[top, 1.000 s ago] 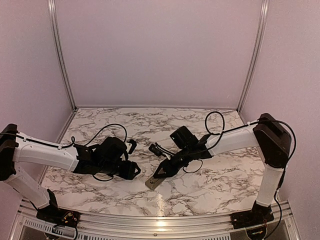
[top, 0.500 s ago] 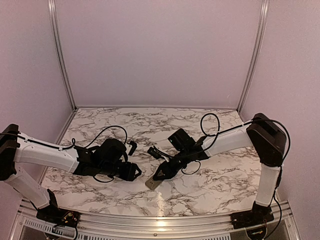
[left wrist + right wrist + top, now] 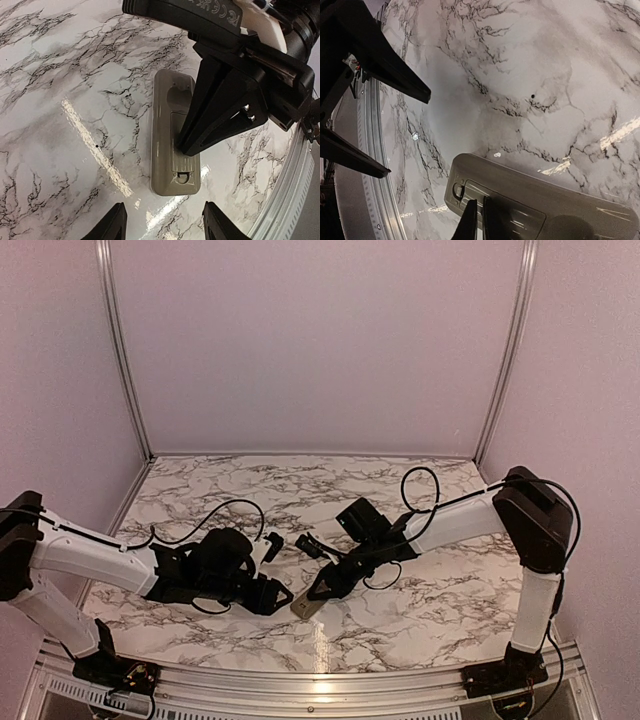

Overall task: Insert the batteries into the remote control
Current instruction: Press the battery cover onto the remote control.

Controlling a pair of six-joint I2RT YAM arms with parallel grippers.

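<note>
The remote control lies face down near the table's front edge, grey-beige back up, with its battery cover seated in place. My right gripper is shut, and its tips rest on the cover near the latch end. My left gripper is open and empty; its fingers straddle bare table just short of the remote's latch end. The remote also shows in the right wrist view. The batteries are not in view.
The metal front rail runs in front of the remote and shows in the left wrist view. The left gripper's fingers stand close to the right gripper. Black cables loop over the marble table.
My left gripper has moved right, up to the remote's near end. The right gripper lowered slightly a second ago and has since stayed on the cover.
</note>
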